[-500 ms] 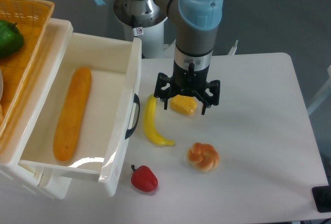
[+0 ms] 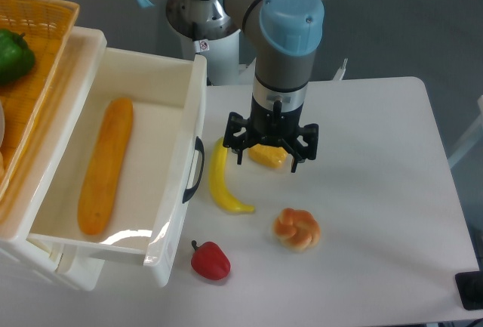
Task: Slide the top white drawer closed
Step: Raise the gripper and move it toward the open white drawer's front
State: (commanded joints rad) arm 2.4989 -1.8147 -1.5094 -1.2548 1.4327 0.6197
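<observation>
- Since the earlier frame, the gripper (image 2: 270, 151) has barely moved, still over the yellow block (image 2: 269, 156).
- Arm vertical, wrist pointing down; fingers spread wide, holding nothing.
- The top white drawer (image 2: 181, 127) stands pulled out at left, black handle (image 2: 197, 169) facing the gripper, long axis running front to back, long orange vegetable (image 2: 106, 165) inside.

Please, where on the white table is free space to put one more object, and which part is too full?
Free: the right side of the table, right of the gripper, and the front right, beyond the bread knot. Crowded: the strip by the top white drawer, where banana, yellow block and red pepper lie close together.
</observation>
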